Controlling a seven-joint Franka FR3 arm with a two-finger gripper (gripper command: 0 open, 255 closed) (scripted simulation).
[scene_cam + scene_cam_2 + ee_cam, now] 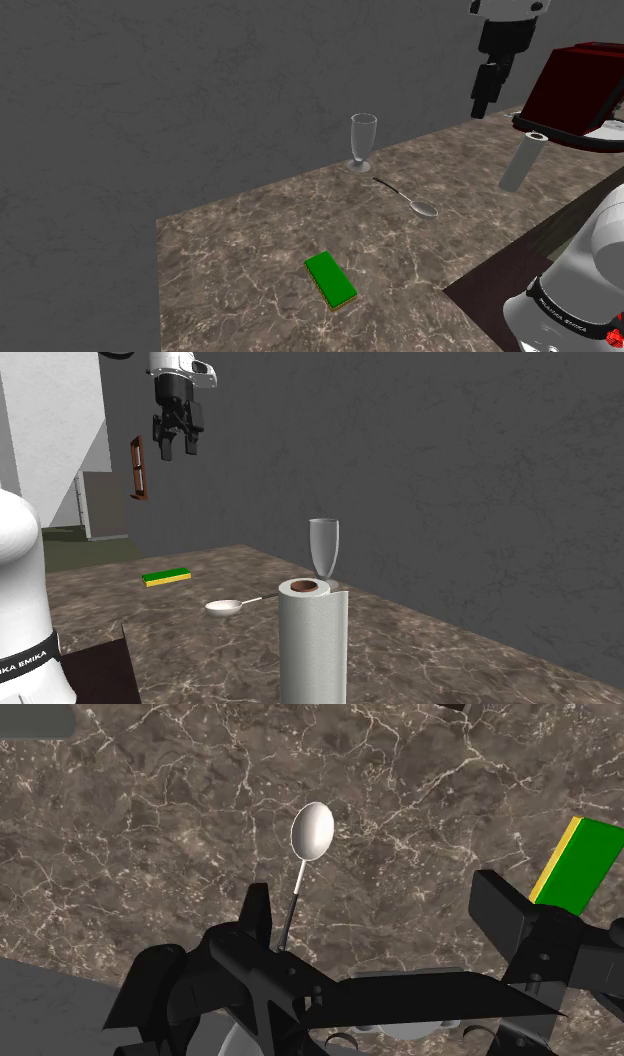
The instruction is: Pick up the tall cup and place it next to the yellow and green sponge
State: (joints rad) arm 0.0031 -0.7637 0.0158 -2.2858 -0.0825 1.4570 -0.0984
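The tall cup [363, 143] is a clear stemmed glass standing upright near the counter's back edge; it also rises behind the paper roll [323, 546]. The sponge [331, 279], green on top with a yellow side, lies flat toward the front of the counter [166, 577] [578, 864]. My black gripper [483, 100] hangs high above the counter, well above the cup and off to the shoulder view's right of it. Its fingers stand apart, open, with nothing between them [176, 450] [375, 904].
A metal spoon [410, 198] [312, 832] lies between cup and stand. A paper towel roll [524, 160] [312, 642] stands upright at the counter's right in the shoulder view. A dark red appliance [580, 85] sits behind it. The marble counter [240, 260] ends at a grey wall.
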